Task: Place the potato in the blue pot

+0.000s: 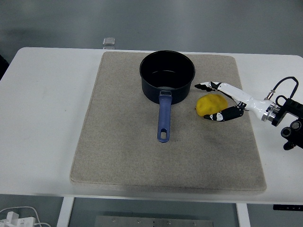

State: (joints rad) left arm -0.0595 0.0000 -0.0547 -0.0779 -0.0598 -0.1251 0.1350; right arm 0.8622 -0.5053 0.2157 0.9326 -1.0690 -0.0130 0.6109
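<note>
A white table (42, 118) carried a large beige mat (118, 156). On the far half of the mat stood a dark blue pot (167, 75), upright and empty, with its blue handle (164, 119) pointing toward the near edge of the table.

Just to the right of the pot, on the mat, lay a yellow potato (210, 104). It was close to the pot's side but apart from it.

The right hand (226, 101) reached in from the right edge, low over the mat. Its white and black fingers (211, 86) were spread around the potato like open tongs: one set stretched along the potato's far side, the other, a black digit, curved along its near side. The tips seemed to be against the potato or just beside it, though a firm grip could not be made out. The potato rested on the mat, not lifted.

A small grey object (109, 41) sat at the table's far edge.
</note>
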